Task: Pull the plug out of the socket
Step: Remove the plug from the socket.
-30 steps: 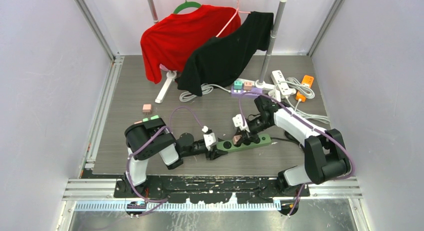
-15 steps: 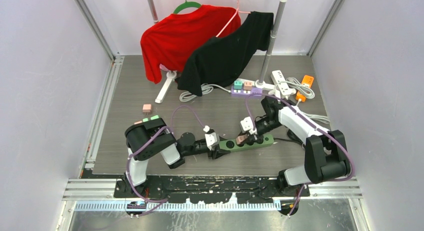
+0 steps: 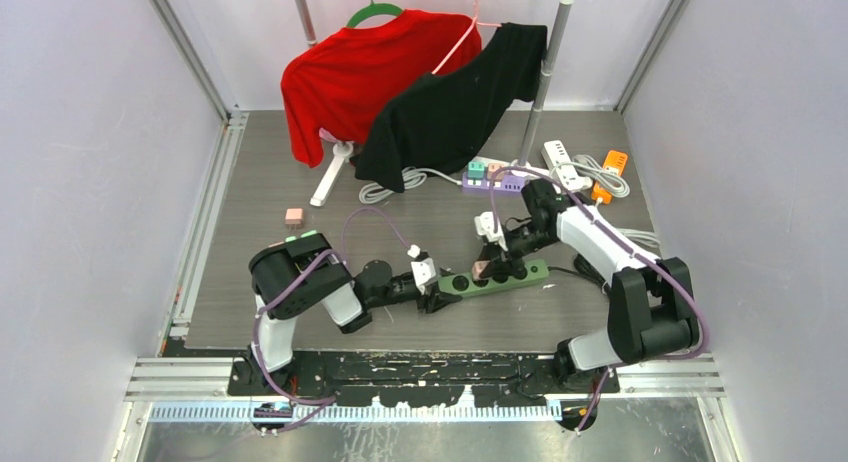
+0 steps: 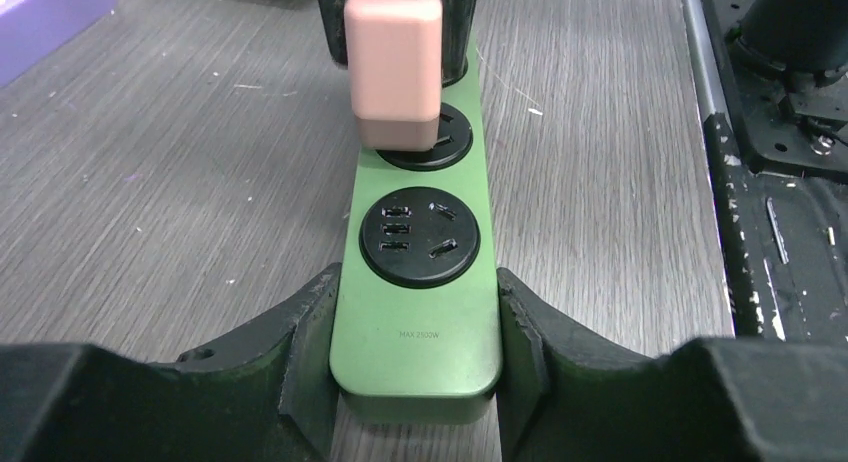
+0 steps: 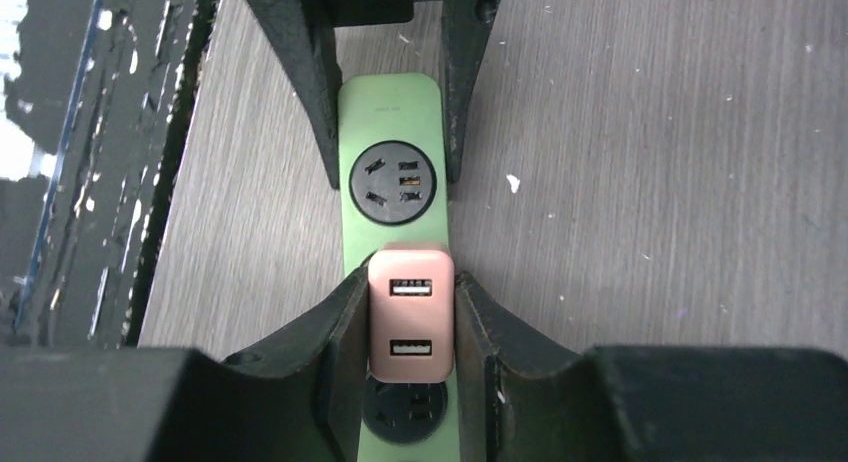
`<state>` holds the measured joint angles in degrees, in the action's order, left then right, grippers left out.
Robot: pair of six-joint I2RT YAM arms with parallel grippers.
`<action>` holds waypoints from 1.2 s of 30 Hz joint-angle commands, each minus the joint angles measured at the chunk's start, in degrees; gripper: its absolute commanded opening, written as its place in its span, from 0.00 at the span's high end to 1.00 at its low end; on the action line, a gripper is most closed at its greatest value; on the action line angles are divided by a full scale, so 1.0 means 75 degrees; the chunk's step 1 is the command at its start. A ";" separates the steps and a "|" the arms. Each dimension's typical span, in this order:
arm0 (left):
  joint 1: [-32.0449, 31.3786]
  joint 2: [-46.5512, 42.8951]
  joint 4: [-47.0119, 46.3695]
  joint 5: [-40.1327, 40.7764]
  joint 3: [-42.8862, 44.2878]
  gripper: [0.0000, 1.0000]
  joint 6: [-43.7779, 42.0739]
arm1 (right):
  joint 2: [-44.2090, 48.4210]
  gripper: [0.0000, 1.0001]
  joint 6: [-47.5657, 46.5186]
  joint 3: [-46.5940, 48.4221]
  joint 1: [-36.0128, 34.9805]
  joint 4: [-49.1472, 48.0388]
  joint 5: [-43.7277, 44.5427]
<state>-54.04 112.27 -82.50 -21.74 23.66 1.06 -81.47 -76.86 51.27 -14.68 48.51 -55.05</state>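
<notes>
Slip risk mostly — right gripper is clamping the pink plug by its smooth sides while it is sitting on the second socket from the held end of the green power strip, so a crooked pull could be sliding the grip off. Left gripper is squeezing that strip's end — if this hold is giving, the strip is lifting with the plug.

A: At 6 o'clock?
B: Green power strip, clamped on both long sides by left gripper.
A: Toward 12?
B: Bare round socket mid-frame. Past it, pink plug, dark fingers flanking. Seated or lifted: cannot tell.
A: Periphery?
B: Purple strip at 10. Black base at 2. Wood-grain table beneath.
</notes>
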 commanded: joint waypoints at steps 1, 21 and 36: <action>0.0135 0.0218 0.0768 0.0494 -0.0211 1.00 -0.0071 | -0.0362 0.99 -0.4491 0.0750 0.0685 0.3847 -0.0245; 0.0138 -0.0854 0.0313 0.1539 -0.0784 0.06 0.1121 | -0.0136 0.99 0.1660 0.1791 0.0834 0.2144 -0.2369; 0.0146 -0.7155 1.0965 0.2863 0.1580 0.01 0.3155 | 0.0315 0.98 1.1782 0.0897 0.0938 -0.4302 -0.1238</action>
<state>-53.12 63.99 -19.35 -4.29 33.61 18.22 -81.01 -7.62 58.35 -8.03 27.94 -63.55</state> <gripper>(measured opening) 0.997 0.379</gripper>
